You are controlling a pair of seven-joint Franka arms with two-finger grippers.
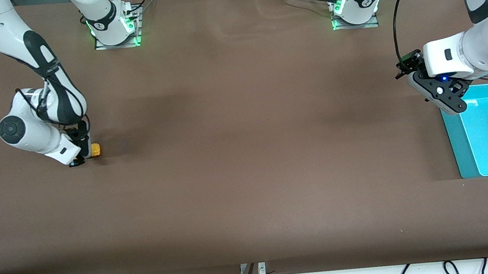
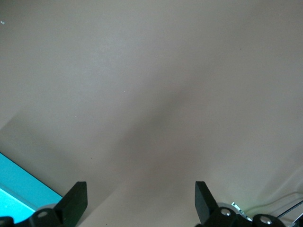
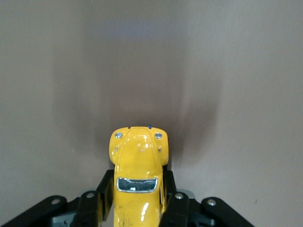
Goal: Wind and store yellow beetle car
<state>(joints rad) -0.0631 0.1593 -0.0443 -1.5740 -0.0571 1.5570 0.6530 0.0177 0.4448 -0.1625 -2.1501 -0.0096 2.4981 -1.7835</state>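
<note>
The yellow beetle car [image 1: 96,149] is at the right arm's end of the table, down at the tabletop. My right gripper [image 1: 87,151] is shut on it. In the right wrist view the car [image 3: 138,161] sticks out nose first from between the two black fingers [image 3: 103,189], which press on its sides at the rear. My left gripper [image 1: 455,108] hangs over the rim of the teal bin [image 1: 456,146] at the left arm's end. In the left wrist view that gripper [image 2: 139,203] is open with only bare table between its fingers [image 2: 75,201].
The teal bin [image 2: 19,189] is open-topped with nothing showing inside. Brown tabletop [image 1: 246,155] stretches between the two arms. The arm bases [image 1: 114,28] stand along the table's edge farthest from the front camera. Cables hang below the nearest edge.
</note>
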